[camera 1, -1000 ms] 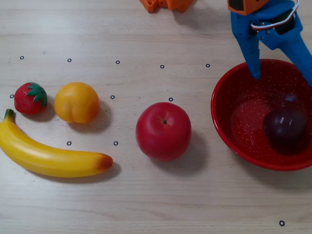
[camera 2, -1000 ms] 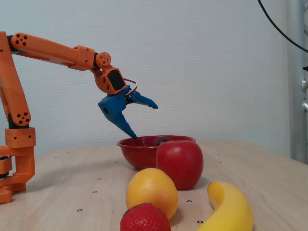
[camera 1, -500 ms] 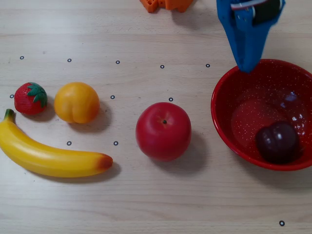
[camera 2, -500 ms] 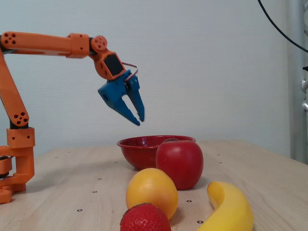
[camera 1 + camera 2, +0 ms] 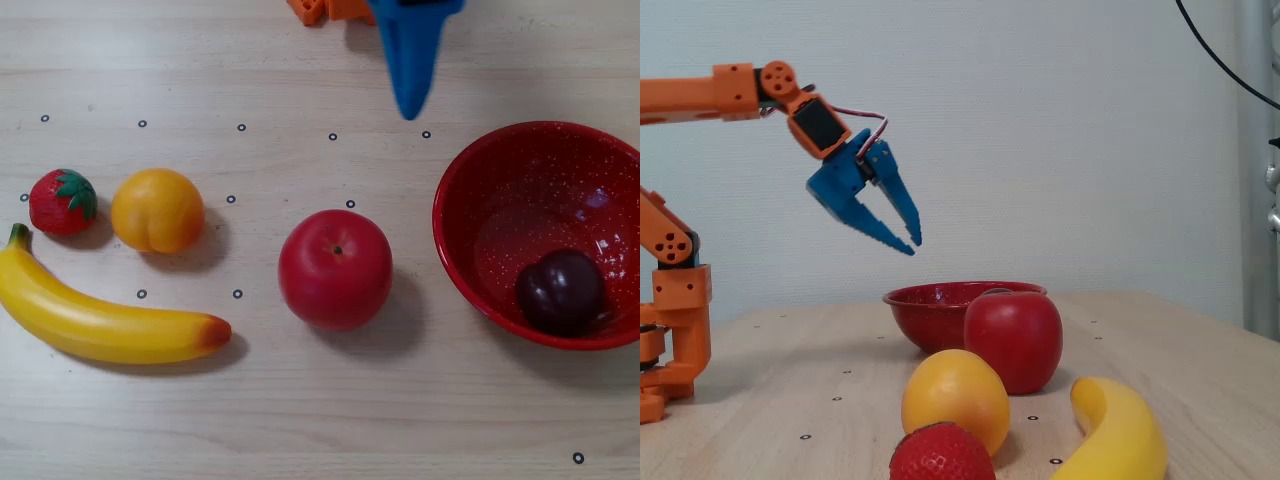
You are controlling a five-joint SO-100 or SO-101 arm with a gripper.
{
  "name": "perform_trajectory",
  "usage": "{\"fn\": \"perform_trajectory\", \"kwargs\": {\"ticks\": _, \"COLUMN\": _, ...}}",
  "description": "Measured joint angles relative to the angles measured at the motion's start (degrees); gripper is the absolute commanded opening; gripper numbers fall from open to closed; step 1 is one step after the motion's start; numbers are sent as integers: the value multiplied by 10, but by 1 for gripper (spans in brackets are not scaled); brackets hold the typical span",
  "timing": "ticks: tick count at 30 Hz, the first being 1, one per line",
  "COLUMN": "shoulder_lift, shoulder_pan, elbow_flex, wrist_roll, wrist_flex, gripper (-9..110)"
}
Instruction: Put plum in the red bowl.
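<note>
Plum [image 5: 560,291] lies inside the red bowl [image 5: 470,170], low on its right side in the overhead view, close to the wall nearest the bottom edge. It is near-round, so no long axis can be made out. The bowl's right rim runs off the frame. Gripper [image 5: 910,243] hangs in the air, up and left of the bowl in the fixed view, fingers slightly parted and holding nothing. Open wooden table [image 5: 300,410] separates the bowl from the apple [image 5: 335,268]; the orange fruit [image 5: 157,210], strawberry [image 5: 62,201] and banana [image 5: 100,320] lie further left. A pale wall stands behind.
</note>
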Motion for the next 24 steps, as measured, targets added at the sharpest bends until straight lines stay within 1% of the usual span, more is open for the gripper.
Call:
{"fn": "perform_trajectory", "kwargs": {"ticks": 6, "shoulder_lift": 105, "shoulder_pan": -49, "elbow_flex": 155, "wrist_roll": 0, "wrist_flex": -72, "gripper": 0}}
{"fn": "perform_trajectory", "kwargs": {"ticks": 10, "shoulder_lift": 173, "shoulder_pan": -65, "elbow_flex": 247, "wrist_roll": 4, "wrist_flex": -95, "gripper": 0}}
{"fn": "perform_trajectory", "kwargs": {"ticks": 20, "shoulder_lift": 410, "shoulder_pan": -95, "elbow_flex": 477, "wrist_roll": 16, "wrist_flex": -120, "gripper": 0}}
{"fn": "perform_trajectory", "kwargs": {"ticks": 24, "shoulder_lift": 477, "shoulder_pan": -88, "elbow_flex": 504, "wrist_roll": 16, "wrist_flex": -120, "gripper": 0}}
